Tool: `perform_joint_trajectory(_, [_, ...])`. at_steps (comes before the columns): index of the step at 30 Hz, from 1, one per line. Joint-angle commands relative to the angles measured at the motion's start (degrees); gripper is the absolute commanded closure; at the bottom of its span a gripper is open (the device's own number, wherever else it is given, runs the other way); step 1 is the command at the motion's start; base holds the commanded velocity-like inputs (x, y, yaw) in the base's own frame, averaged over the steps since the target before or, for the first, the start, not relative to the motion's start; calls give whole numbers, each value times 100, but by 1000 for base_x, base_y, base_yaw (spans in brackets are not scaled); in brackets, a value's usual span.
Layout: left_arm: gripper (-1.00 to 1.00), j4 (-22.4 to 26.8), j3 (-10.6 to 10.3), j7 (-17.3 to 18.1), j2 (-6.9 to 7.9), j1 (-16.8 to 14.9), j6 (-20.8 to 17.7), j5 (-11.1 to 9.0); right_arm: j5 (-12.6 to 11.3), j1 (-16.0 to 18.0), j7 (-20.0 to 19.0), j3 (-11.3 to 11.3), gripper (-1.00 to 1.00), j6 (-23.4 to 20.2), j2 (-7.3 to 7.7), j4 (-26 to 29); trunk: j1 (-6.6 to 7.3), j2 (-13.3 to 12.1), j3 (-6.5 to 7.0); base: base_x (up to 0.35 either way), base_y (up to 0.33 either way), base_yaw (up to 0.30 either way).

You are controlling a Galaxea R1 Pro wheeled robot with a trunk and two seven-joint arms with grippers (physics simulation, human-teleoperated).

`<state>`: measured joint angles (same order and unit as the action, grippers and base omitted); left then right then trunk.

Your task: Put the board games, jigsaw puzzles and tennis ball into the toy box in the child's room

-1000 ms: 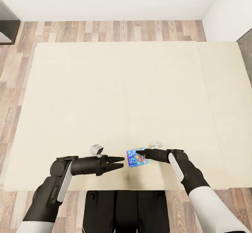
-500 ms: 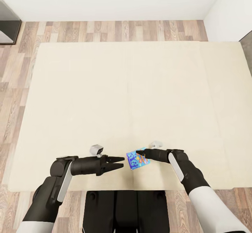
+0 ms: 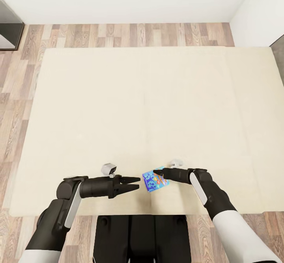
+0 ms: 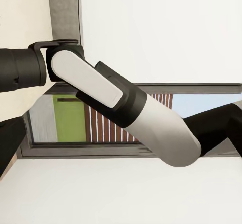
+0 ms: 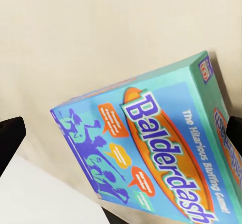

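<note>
My right pincer [image 3: 157, 173] pinches the small blue board game [image 3: 154, 179], tilted at lower centre just above the cream bed [image 3: 142, 109]; my left pincer [image 3: 136, 182], slightly spread, holds nothing. Judging by this, the game awaits carrying to the toy box.

The head camera looks straight down from high up over the bed [image 3: 142, 109], with both arms low in the picture. The right wrist camera sits very close to the blue game box [image 5: 151, 153] and faces the bed [image 5: 75, 32] too. The left wrist camera faces sideways toward a window [image 4: 101, 123], past the right arm [image 4: 126, 108].
</note>
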<state>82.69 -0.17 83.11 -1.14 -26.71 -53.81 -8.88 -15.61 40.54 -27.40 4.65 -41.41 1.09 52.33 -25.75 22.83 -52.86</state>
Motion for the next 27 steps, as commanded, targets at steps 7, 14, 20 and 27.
perform_joint_trajectory(7, [-100,1,-1,12,-1,-1,-60,-8,-12,5,5,10,-100,-25,5,5,-3,9,-6,0,51,0])
perform_joint_trajectory(14, [-100,1,-1,12,-1,-1,-60,-8,-12,1,7,10,-100,-25,5,5,-3,9,-6,0,75,0])
perform_joint_trajectory(20, [-100,1,-1,12,-1,-1,-61,-8,-12,-1,7,10,-100,-25,5,5,-3,9,-6,0,24,0])
perform_joint_trajectory(27, [-100,1,-1,12,-1,-1,-60,-8,-12,6,9,10,-100,-30,5,5,-3,9,-6,0,49,0])
